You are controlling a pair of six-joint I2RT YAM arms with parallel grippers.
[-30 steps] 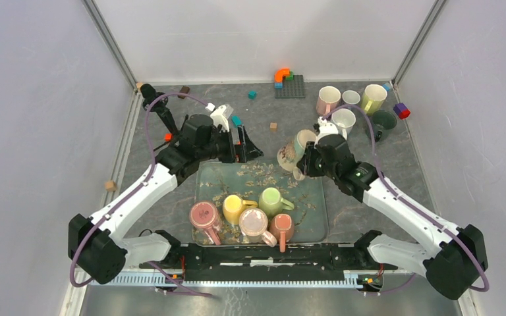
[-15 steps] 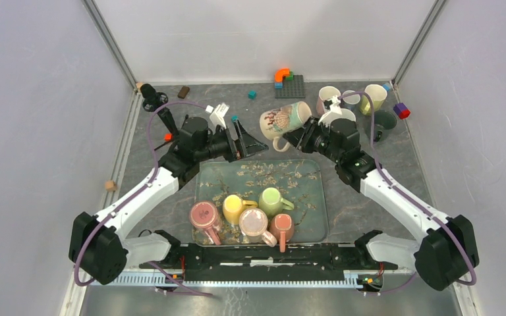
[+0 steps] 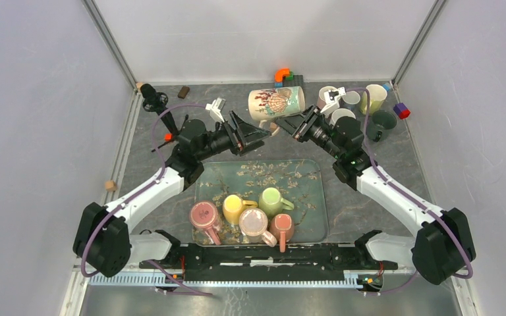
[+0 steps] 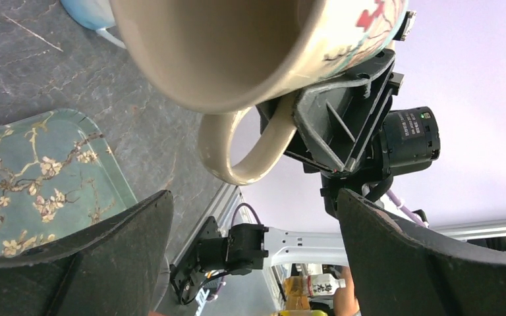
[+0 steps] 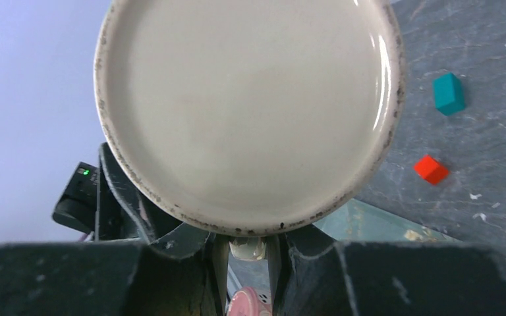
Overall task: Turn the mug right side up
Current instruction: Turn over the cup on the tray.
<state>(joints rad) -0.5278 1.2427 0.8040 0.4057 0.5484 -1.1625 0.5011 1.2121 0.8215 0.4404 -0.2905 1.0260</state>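
Cream ceramic mug with a printed floral and shell pattern hangs in the air above the far middle of the dark grey marbled worktop, lying on its side. Its open mouth faces the left arm and its flat, speckled base faces the right wrist camera. The curved handle points downward and is pinched between the fingers of the right gripper, which are clenched on it from the base side. The left gripper sits just beside the mug's mouth with its fingers released and spread wide, touching nothing. Below and nearer the arm bases lies a teal rectangular tray with a blossom print. Five mugs are grouped at its near edge: a pink one, a yellow one, a green one, a pale pink one and a salmon one. At the far right corner stands a cluster of cups. A grey studded baseplate carrying orange and green bricks lies near the back wall, just behind the raised mug. A small teal cube and a small red cube rest apart on the worktop.
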